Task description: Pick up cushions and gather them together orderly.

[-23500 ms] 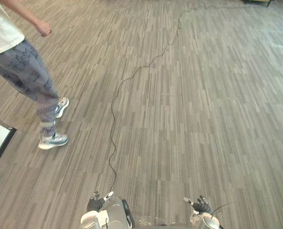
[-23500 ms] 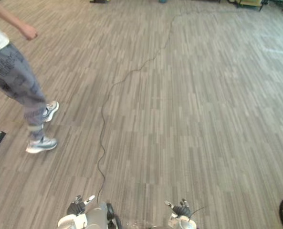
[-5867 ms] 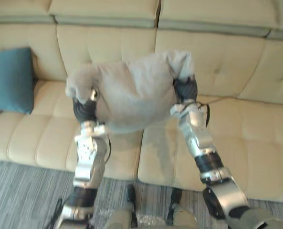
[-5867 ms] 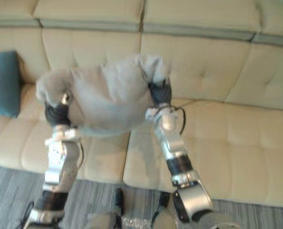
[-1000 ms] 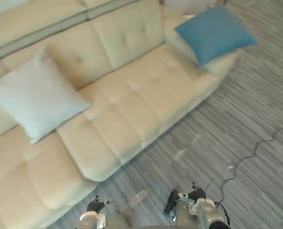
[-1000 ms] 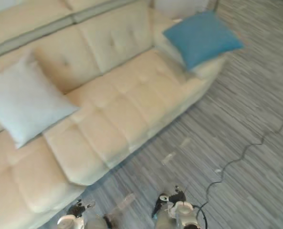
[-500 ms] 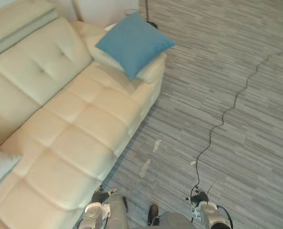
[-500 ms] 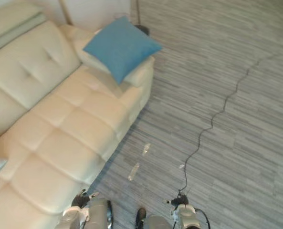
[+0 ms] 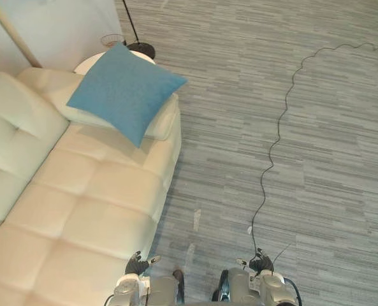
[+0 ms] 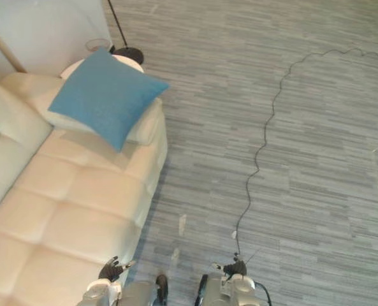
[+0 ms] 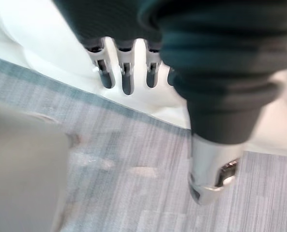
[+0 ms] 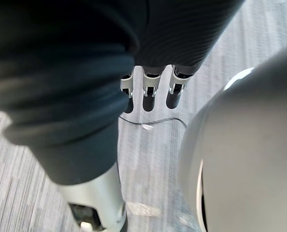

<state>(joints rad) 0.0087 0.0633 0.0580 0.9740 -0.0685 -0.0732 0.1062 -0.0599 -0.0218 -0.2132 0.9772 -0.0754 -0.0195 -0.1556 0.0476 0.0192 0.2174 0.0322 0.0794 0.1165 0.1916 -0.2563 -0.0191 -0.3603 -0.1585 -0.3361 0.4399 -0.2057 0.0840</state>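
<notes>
Left hand (image 11: 126,72): fingers straight and slightly spread, thumb apart from them, nothing held. Past the fingertips, the pale edge of a cream upholstered sofa (image 11: 41,46). Below that edge, grey striped carpet floor (image 11: 143,159).

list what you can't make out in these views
Sofa: in the left eye view it is cut off by the left and bottom edges, so the rest of its seat is unseen.
Side table: mostly hidden behind the blue cushion in both eye views.
Lamp: its pole runs off the top edge.
Pale scraps beside the sofa: too small to identify.
</notes>
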